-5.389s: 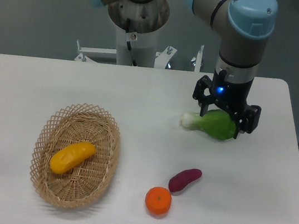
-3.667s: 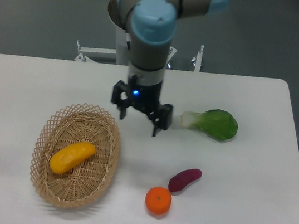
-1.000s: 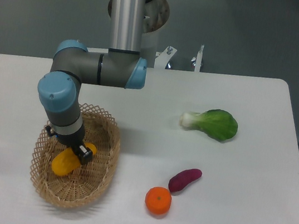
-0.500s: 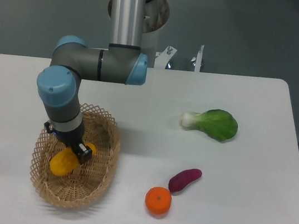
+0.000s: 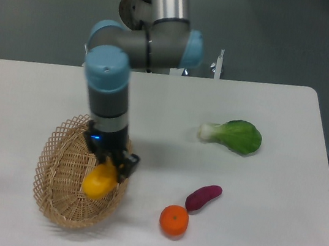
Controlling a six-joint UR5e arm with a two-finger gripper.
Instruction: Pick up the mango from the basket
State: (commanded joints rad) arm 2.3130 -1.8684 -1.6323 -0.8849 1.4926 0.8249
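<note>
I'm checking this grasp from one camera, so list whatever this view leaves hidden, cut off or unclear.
- Mango: its upper end is hidden by the gripper, so the finger contact cannot be judged.
- Lift height: whether the mango has cleared the basket floor cannot be told from this angle.
- Basket: its right rim is hidden behind the gripper and mango.
- Arm: the upper links run off the top edge.

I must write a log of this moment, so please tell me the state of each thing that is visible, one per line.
gripper: shut on the mango, over the basket's right side.
mango: held by its upper end, hanging tilted.
basket: upright on the table, no other fruit seen inside.
bok choy: lying on the table.
sweet potato: lying beside the orange.
orange: resting on the table.
</note>
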